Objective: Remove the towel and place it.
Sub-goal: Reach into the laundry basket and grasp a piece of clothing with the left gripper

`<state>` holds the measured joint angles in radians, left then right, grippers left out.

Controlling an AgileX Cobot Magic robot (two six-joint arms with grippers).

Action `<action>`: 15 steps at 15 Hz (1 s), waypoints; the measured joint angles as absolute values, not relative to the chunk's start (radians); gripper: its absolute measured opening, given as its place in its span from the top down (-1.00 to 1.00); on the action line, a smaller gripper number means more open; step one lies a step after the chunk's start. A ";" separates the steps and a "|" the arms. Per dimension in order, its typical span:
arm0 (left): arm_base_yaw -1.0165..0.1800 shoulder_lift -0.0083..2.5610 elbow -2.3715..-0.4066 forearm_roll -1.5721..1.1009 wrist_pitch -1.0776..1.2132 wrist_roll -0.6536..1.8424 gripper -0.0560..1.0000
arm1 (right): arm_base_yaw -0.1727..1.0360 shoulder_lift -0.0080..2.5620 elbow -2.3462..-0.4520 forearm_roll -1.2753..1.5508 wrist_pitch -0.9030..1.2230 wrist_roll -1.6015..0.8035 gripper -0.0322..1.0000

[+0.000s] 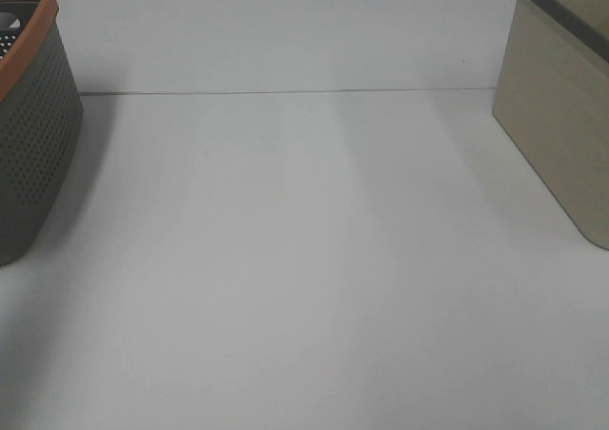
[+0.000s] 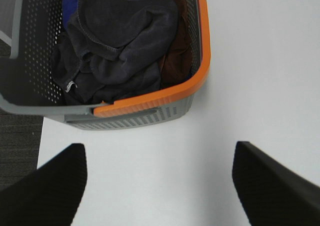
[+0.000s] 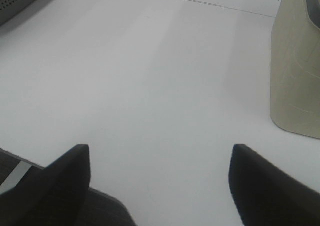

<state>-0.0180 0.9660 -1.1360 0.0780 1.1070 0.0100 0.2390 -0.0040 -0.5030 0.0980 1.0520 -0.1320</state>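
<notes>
White bench (image 1: 304,259); towel (image 2: 120,41) heaped in orange-rimmed basket (image 2: 150,102). Left fingers (image 2: 45,191) splayed, probably ready to reach in; right fingers (image 3: 45,186) released, idle.

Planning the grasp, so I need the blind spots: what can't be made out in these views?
- High view: basket contents, cut off by the left edge; the towel shows only in the left wrist view.
- Bin interior: cut off in high and right wrist views.
- Cloths under the towel: mostly covered by it.

Both pairs of jaws are broad, matte black, blunt-tipped wedges.
</notes>
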 joint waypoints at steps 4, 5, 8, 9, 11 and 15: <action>-0.018 1.202 -1.300 0.081 1.107 0.064 -0.52 | 0.239 -0.004 -0.503 0.098 1.052 -0.132 -0.52; -0.018 1.253 -1.345 0.081 1.111 0.069 -0.52 | 0.239 -0.004 -0.503 0.098 1.052 -0.132 -0.52; -0.018 1.426 -1.523 0.081 1.134 0.113 -0.52 | 0.239 -0.004 -0.503 0.098 1.052 -0.132 -0.52; -0.018 1.473 -1.574 0.083 1.143 0.125 -0.52 | 0.239 -0.004 -0.503 0.098 1.052 -0.132 -0.52; -0.018 1.542 -1.640 0.084 1.156 0.138 -0.52 | 0.239 -0.004 -0.503 0.098 1.052 -0.132 -0.52; -0.018 1.716 -1.791 0.084 1.172 0.177 -0.52 | 0.239 -0.004 -0.503 0.096 1.052 -0.130 -0.52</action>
